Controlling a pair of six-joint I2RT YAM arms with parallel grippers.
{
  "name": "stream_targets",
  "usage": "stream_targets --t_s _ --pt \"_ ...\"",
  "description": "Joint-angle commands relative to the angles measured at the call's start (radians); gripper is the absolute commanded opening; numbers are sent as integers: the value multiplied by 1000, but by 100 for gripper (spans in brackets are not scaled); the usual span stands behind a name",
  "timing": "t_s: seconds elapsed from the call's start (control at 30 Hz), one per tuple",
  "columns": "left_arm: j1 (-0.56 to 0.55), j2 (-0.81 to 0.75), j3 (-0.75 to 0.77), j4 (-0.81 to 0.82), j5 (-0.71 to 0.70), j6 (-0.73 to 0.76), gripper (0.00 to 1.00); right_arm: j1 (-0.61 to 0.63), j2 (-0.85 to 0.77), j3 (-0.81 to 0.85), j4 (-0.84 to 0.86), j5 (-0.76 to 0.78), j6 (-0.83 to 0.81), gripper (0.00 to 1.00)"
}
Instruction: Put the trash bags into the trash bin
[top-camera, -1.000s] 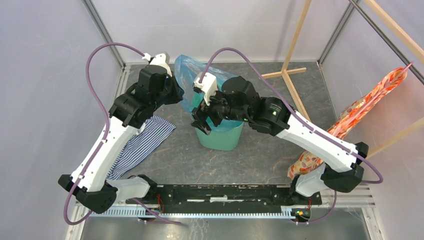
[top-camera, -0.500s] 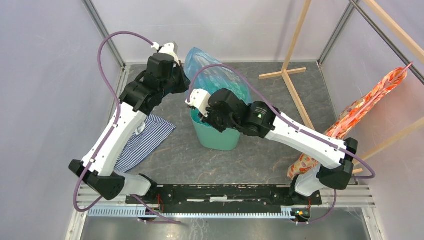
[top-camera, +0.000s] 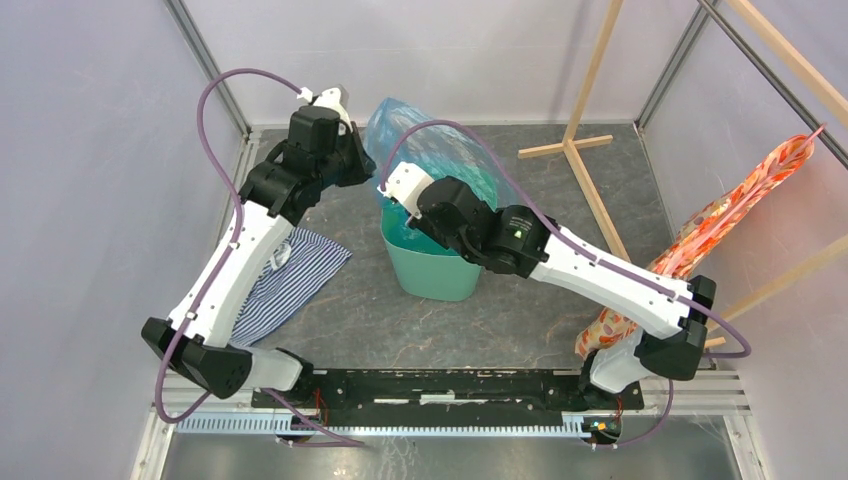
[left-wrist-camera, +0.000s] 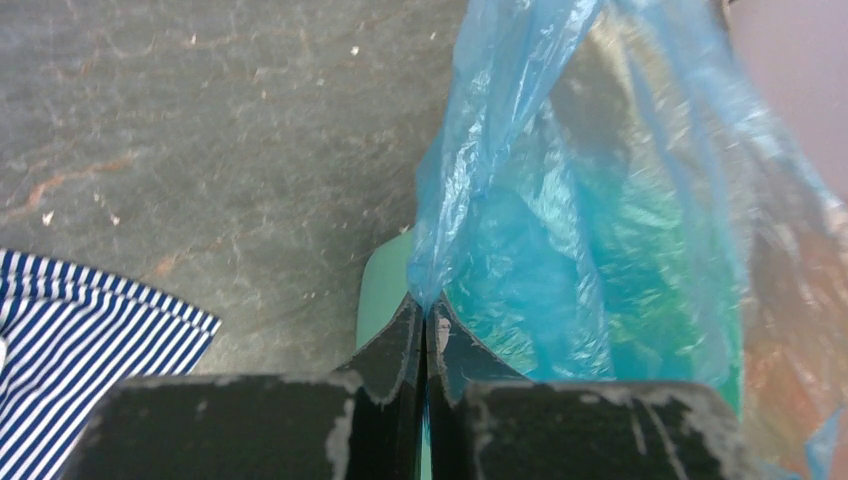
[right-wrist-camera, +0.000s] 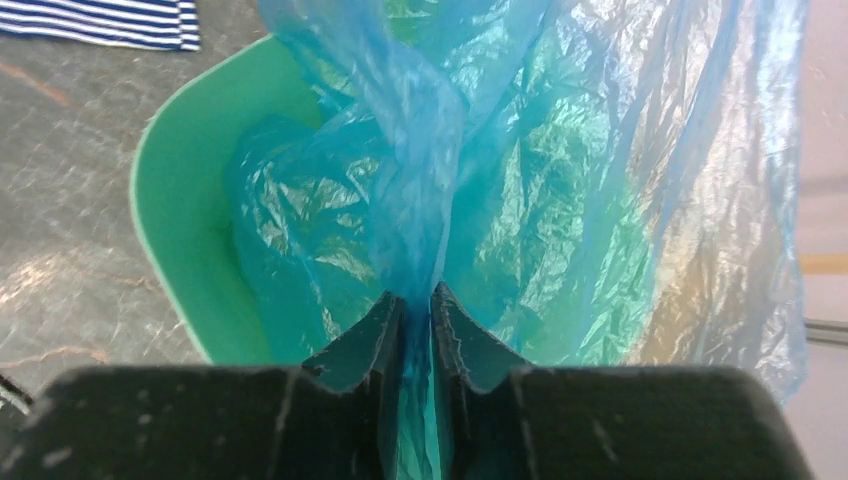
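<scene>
The left hand (left-wrist-camera: 425, 315) is pinching a fold of the bag (left-wrist-camera: 560, 200); the right hand (right-wrist-camera: 417, 300) is clamping another fold; the bag is sitting partly inside the bin (top-camera: 432, 276), billowing out toward 12 o'clock; the bin is standing mid-tabletop (top-camera: 470, 335), the cloth (top-camera: 290, 285) lying at its 9 o'clock.

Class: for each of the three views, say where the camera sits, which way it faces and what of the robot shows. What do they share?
Top external: high behind the robot, looking down on the table; left arm and right arm show whole.
Left wrist: on the left arm, facing along the left gripper, shut on the trash bag at the trash bin rim.
Right wrist: on the right arm, facing down into the bin; right gripper shut on the bag.
Shared: all show bag, bin, striped cloth.
</scene>
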Motion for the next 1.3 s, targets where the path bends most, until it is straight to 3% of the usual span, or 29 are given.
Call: stream_targets --t_s 0.0,0.13,0.23,0.33,0.57,0.73,1.0,1.27 --pt "26 -75 -75 22 59 34 5 1 -98 -25 67 -154 -5 27" --pt "29 -110 -128 7 80 39 5 3 -155 -57 64 -276 17 55" --pt "29 -130 -144 3 80 39 5 3 -184 -84 64 -293 26 60" --pt "29 -136 -142 -5 82 40 5 4 -191 -96 49 -288 28 52" --pt "31 -138 -137 -28 72 52 5 4 -215 -110 30 -334 45 20" --pt "30 -147 -141 -57 65 61 5 5 -242 -130 10 -408 70 6" --pt "31 -167 -151 -115 35 88 3 7 -337 -244 10 -492 109 1" --pt "31 -182 -268 -99 23 95 2 10 -397 -433 56 -486 181 0"
